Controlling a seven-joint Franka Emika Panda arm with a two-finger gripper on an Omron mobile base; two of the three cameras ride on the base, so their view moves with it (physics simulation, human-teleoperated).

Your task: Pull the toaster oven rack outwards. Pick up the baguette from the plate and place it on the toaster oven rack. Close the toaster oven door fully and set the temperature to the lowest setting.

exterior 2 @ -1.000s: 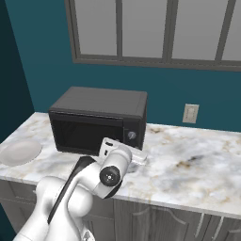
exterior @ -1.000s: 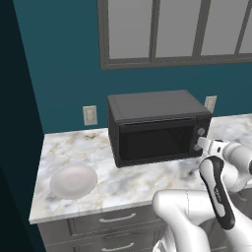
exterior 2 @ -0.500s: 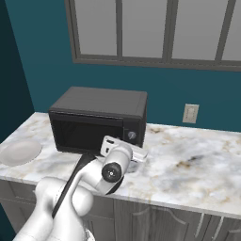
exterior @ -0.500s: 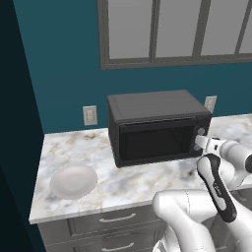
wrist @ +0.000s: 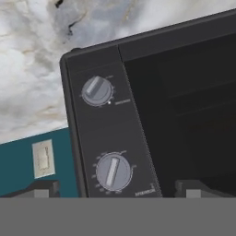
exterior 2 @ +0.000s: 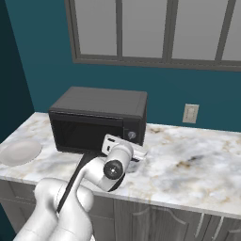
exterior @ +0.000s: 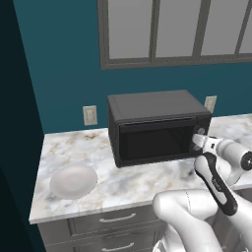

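In the hand view the gripper (wrist: 117, 189) has its jaws wide apart and empty, straddling the lower knob (wrist: 113, 172) at bottom centre, just ahead. A second knob (wrist: 97, 91) sits toward the upper left on the toaster oven (wrist: 152, 110), its door (exterior: 155, 142) closed.

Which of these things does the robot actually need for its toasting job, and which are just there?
Needed:
- toaster oven
- toaster oven door, shut
- knobs
- plate, nothing on it
- gripper, open

Just there:
- wall outlets
- window
- drawers
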